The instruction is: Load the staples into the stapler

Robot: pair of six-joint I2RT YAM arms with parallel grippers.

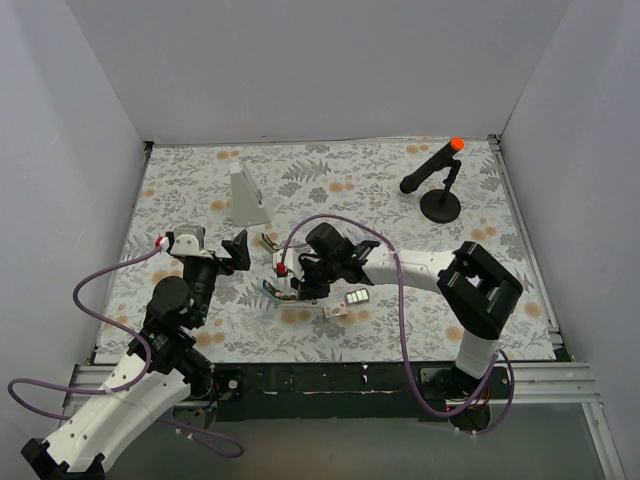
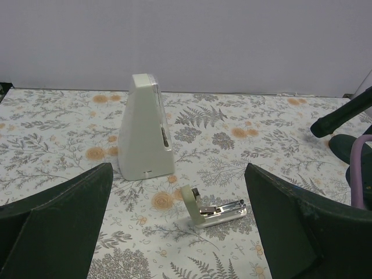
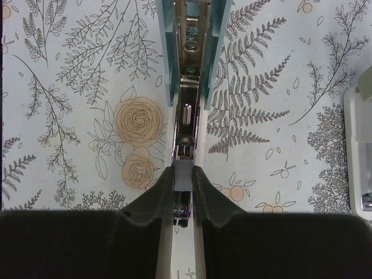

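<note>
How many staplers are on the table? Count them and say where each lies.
2. One teal stapler lies open under the right gripper, which pinches a staple strip; one pale stapler lies open near the tall wedge. Another could be hidden from view.

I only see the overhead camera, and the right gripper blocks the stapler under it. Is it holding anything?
Observer: Yes. Its wrist camera shows the right gripper pinched on a short grey strip of staples, lined up over the metal channel of the opened teal plastic stapler.
Operator: What's the small thing ahead of the left gripper?
Observer: A small pale-green stapler, hinged open on the floral mat near the tall grey-white wedge; the left gripper is open and apart from it.
</note>
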